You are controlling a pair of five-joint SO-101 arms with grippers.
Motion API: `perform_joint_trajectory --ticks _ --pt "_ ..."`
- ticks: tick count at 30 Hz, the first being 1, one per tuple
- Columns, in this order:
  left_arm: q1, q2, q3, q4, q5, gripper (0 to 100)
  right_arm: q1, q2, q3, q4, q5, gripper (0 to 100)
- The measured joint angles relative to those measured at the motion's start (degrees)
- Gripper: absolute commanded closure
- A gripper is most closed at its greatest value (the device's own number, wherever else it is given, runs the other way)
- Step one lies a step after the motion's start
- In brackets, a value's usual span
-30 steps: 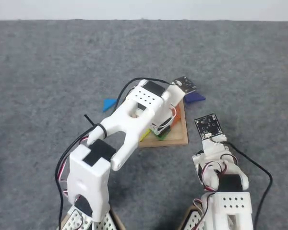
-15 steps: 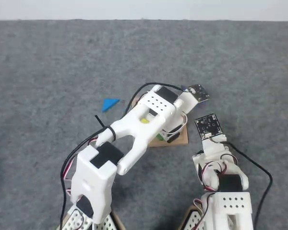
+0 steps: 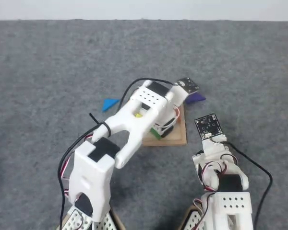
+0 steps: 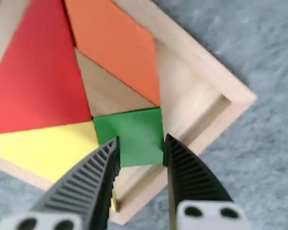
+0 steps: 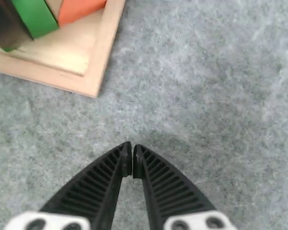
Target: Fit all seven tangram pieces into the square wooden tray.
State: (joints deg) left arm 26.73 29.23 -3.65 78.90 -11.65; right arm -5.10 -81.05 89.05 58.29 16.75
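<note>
The square wooden tray lies near the middle of the desk, a little toward its right side, and the left arm covers most of it from above. In the left wrist view five pieces are inside the tray: a red triangle, an orange parallelogram, a green square, a yellow triangle and a small wood-coloured triangle. The red triangle touches the orange parallelogram on one edge and the yellow triangle on another. The green square is beside the yellow triangle, and one of its corners meets the orange parallelogram. Between the red, orange and green pieces there is the small wood-coloured triangle. A bare strip runs along the tray rim beside the orange and green pieces.

The left hand is just above the green square, its fingers apart. One fingertip is over the square and the other is at its edge.

Two pieces are outside the tray, on the desk. A blue triangle lies on the left side of the tray, apart from it. A purple piece lies just beyond the tray's far right corner.

The right hand is over the grey desk, near one corner of the tray, with its fingers together and nothing between them.
</note>
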Motion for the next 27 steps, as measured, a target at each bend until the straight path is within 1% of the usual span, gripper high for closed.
perform_joint_trajectory --ticks 8,15,20,22,24,27 --pt "-1.1 0.1 -2.0 0.3 -0.4 86 0.0 0.0 0.0 0.0 0.0 98.6" --pt "-0.2 0.1 -9.4 5.2 -0.6 88 0.0 0.0 0.0 0.0 0.0 98.3" --pt "-0.7 -5.0 -9.9 6.4 1.2 88 0.0 0.0 -0.3 0.0 0.0 98.3" --pt "-2.1 -8.8 -8.8 6.4 2.4 88 0.3 0.0 -2.3 0.0 0.4 98.3" --pt "-4.2 -12.5 -6.4 6.3 3.8 88 2.0 0.0 -4.7 0.0 1.1 98.3" --pt "-9.0 -18.2 0.4 3.3 6.1 88 3.1 1.1 -8.1 0.0 1.6 98.2"
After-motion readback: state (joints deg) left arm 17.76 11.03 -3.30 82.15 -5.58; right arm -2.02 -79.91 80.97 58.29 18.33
